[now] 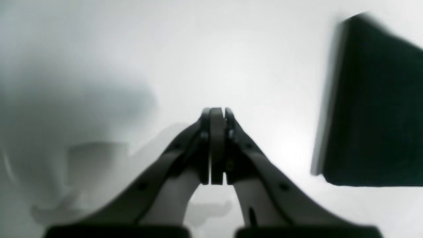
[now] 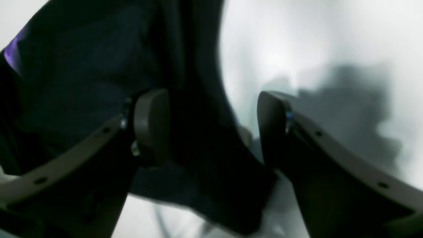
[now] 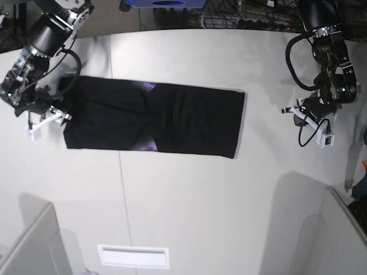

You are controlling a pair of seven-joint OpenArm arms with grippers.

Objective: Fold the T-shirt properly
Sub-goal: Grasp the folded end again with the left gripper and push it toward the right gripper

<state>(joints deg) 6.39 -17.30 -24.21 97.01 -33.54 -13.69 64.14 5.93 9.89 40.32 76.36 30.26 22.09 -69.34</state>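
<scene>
Snag risk at the left end of the shirt

Black cloth T-shirt [image 3: 196, 119] lies flat on the white table [image 3: 200, 212]. My black right claw [image 2: 211, 112] is spread at the shirt's left end, edge between the fingers; my black left claw [image 1: 217, 114] is pressed together, well right of the shirt. Closing shallow could slip the edge; closing deep could bunch layers; pulling one-handed could skew the fold.

No readable text, labels, brands, numbers or signs.
</scene>
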